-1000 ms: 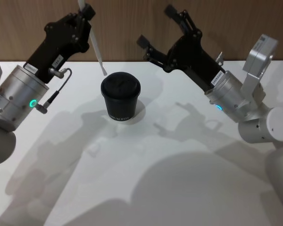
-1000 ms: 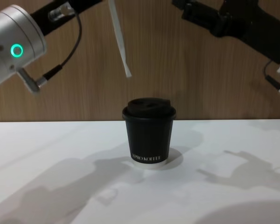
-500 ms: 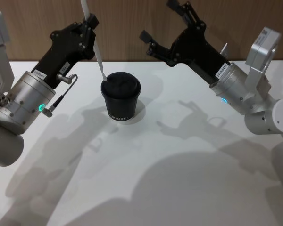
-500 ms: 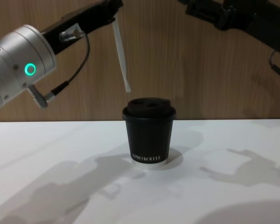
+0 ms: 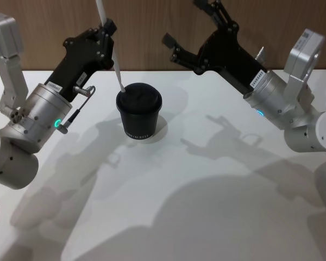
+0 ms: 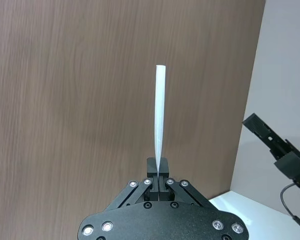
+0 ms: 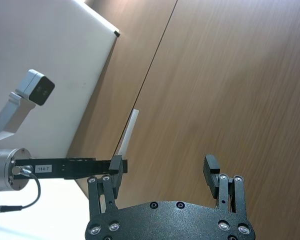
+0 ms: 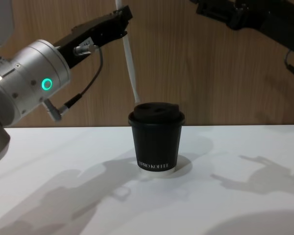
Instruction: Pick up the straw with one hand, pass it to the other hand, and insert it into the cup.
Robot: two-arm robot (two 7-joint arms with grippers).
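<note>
The black lidded cup (image 5: 139,113) (image 8: 157,138) stands upright on the white table. My left gripper (image 5: 106,28) (image 8: 123,14), on the green-lit arm, is shut on the white straw (image 5: 113,57) (image 8: 130,63) above and behind the cup's left side. The straw hangs nearly upright, and its lower tip sits right at the left part of the lid. In the left wrist view the straw (image 6: 160,115) sticks out from the shut left gripper (image 6: 159,167). My right gripper (image 5: 183,22) (image 7: 163,167), on the blue-lit arm, is open and empty, raised behind and right of the cup.
A wooden wall (image 8: 196,73) runs close behind the table (image 5: 179,190). The table's white surface spreads in front of and beside the cup, crossed by the arms' shadows. A white panel (image 7: 50,60) shows in the right wrist view.
My left arm has swung in toward the cup and lowered, bringing the straw's lower tip from above the lid down to its left part. The right arm has barely shifted.
</note>
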